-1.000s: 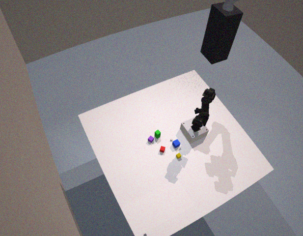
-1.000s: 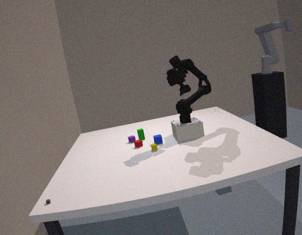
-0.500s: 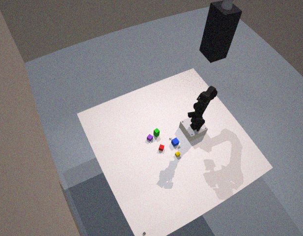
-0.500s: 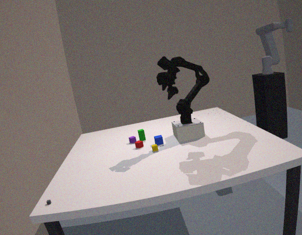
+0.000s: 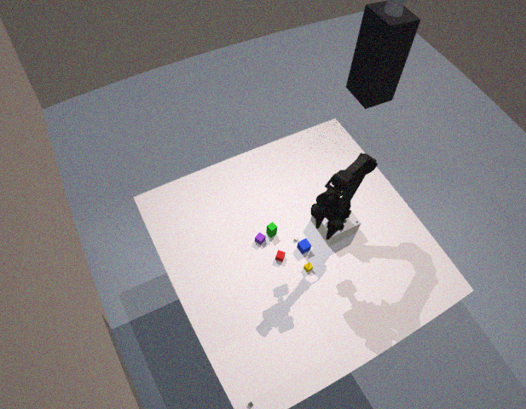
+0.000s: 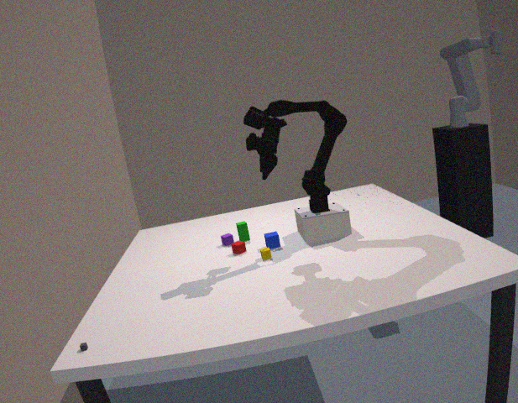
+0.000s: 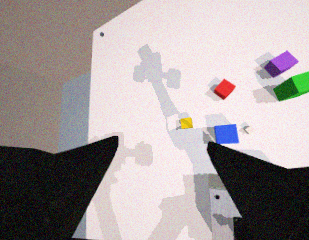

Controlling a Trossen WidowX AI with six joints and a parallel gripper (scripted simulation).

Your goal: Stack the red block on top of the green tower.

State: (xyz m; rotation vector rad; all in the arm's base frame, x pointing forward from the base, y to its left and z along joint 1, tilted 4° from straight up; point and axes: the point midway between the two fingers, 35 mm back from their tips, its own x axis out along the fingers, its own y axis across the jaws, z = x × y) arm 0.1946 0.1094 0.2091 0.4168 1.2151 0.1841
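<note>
Place: robot lab | evidence: white table [image 6: 380, 277], second arm on black pedestal [image 6: 463, 173]

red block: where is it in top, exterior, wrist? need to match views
Top: red block left of centre, between the purple block and the yellow block.
Exterior: left of centre, in front of the green tower.
Wrist: upper right, above the blue block.
Shared landmark: the green tower.

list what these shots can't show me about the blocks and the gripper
- Green tower: the wrist view's right edge cuts it off.
- Green tower's make-up, one piece or stacked blocks: too small in the exterior view.
- Gripper fingertips: a dark mass in the top view.
- Grey speck near the blue block: too small to identify.
</note>
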